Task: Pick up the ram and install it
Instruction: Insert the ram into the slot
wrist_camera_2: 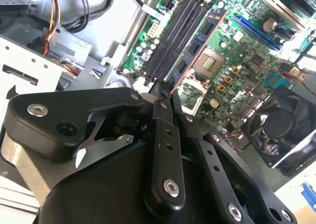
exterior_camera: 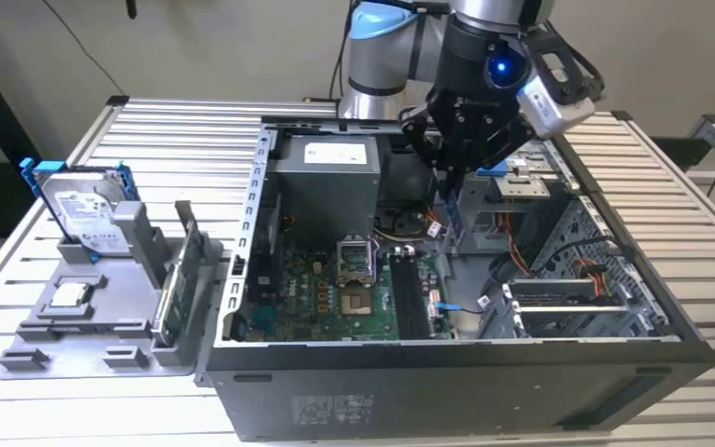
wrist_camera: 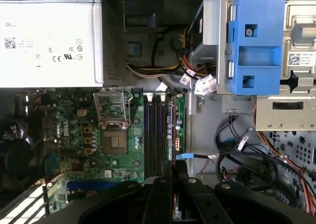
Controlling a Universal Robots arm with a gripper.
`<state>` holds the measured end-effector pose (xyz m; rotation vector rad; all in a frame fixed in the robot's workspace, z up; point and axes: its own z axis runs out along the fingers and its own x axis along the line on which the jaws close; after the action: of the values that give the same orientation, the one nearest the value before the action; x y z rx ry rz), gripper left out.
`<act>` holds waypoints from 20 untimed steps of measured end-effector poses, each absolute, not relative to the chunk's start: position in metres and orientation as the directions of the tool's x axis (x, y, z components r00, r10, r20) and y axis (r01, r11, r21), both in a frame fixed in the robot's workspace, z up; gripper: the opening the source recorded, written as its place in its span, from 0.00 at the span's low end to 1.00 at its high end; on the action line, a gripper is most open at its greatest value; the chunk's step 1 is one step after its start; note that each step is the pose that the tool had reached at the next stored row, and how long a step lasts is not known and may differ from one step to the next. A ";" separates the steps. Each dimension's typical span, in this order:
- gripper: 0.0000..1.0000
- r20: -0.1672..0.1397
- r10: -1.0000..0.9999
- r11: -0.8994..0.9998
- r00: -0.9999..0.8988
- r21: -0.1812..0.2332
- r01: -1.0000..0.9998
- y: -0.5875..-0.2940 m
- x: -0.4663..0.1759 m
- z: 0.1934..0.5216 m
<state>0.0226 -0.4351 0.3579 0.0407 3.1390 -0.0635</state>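
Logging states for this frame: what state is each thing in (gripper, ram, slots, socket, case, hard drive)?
gripper: jaws shut on the ram.
ram: held above the motherboard, not in a slot.
memory slots: empty.
CPU socket: empty, cover raised.
computer case: open, inside exposed.
hard drive: upright in the gray holder.

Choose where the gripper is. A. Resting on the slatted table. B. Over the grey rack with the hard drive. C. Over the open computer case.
C: in the exterior view the gripper hangs over the open computer case; in the second wrist view it is shut on the ram above the motherboard.
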 end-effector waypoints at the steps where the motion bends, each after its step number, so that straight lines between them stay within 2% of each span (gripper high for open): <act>1: 0.14 -0.002 0.027 0.999 -1.000 -0.039 0.027 -0.435 0.023 0.357; 20: 0.14 -0.007 0.065 0.997 -0.998 -0.037 0.065 -0.433 0.023 0.344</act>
<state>0.0230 -0.4328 0.3437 0.1026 3.1338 -0.0580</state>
